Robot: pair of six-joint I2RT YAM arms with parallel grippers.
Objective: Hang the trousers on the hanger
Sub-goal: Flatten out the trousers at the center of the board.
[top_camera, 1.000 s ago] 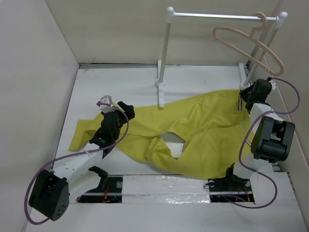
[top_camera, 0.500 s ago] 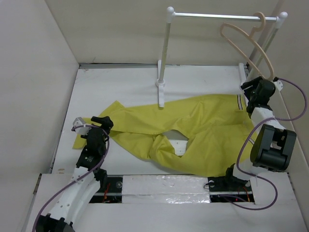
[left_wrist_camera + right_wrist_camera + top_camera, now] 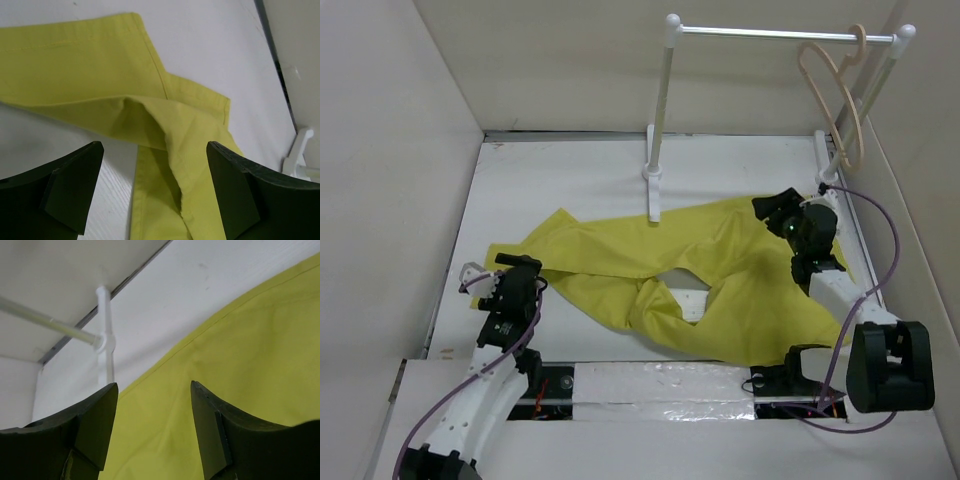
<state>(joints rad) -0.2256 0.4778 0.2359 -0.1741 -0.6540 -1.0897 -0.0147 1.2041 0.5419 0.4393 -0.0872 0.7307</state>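
Lying flat, the trousers (image 3: 720, 270) stretch from 9 to 3 o'clock. The hanger (image 3: 840, 100) hangs at 1 o'clock from the right gripper (image 3: 775, 208), the nearer one, part open over their wide end. The left gripper (image 3: 498, 268) gapes open over the legs.

Trousers (image 3: 720, 262) sprawl across the counter (image 3: 560, 170), legs reaching toward the left edge. Left claw (image 3: 503, 272) sits by a leg end near that edge; right claw (image 3: 775, 209) is over the cloth's right part. Hanger (image 3: 840, 100) hangs on the rack (image 3: 660, 120), far right corner.
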